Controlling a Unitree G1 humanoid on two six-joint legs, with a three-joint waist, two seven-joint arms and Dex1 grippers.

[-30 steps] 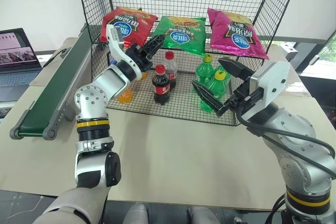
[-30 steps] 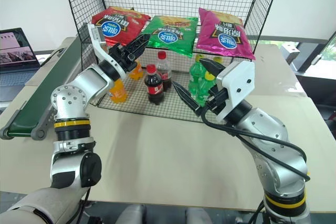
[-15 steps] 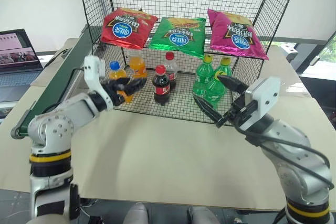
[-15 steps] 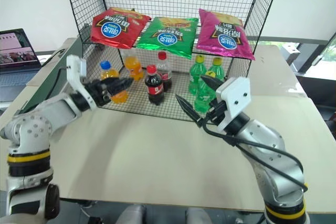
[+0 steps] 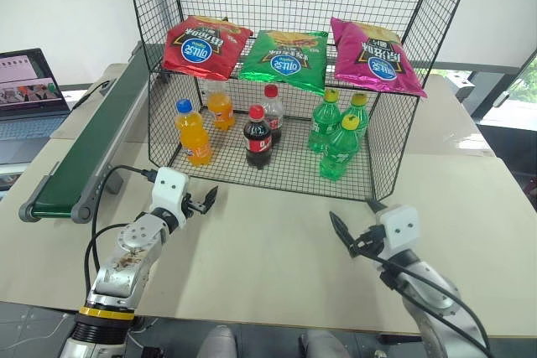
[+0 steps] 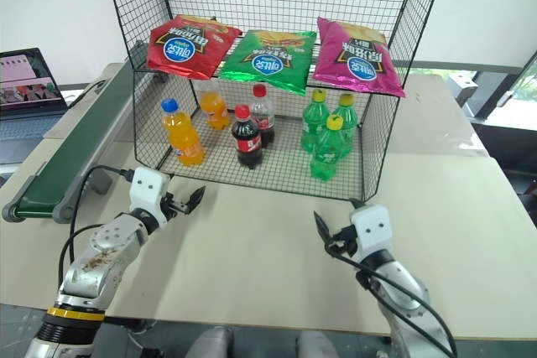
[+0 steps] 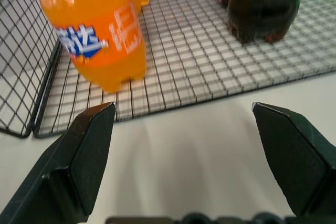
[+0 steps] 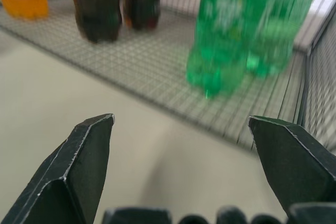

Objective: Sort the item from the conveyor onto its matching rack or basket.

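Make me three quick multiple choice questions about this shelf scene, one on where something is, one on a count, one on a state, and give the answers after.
1. Where does the green chip bag lie on the black wire rack?
A. Between the red bag and the magenta bag
B. On the conveyor
C. Down among the bottles

2. How many green bottles stand on the lower tier?
A. One
B. Three
C. Five

3. How do the fingers of the left hand stand?
A. Shut on an orange bottle
B. Shut on the green bag
C. Open, holding nothing

Answers:
1. A: the three bags lie side by side on one tier, the green one in the middle.
2. B: three green bottles are clustered at the right of the lower tier.
3. C: the left wrist view shows both fingers spread wide over bare table, in front of the rack.
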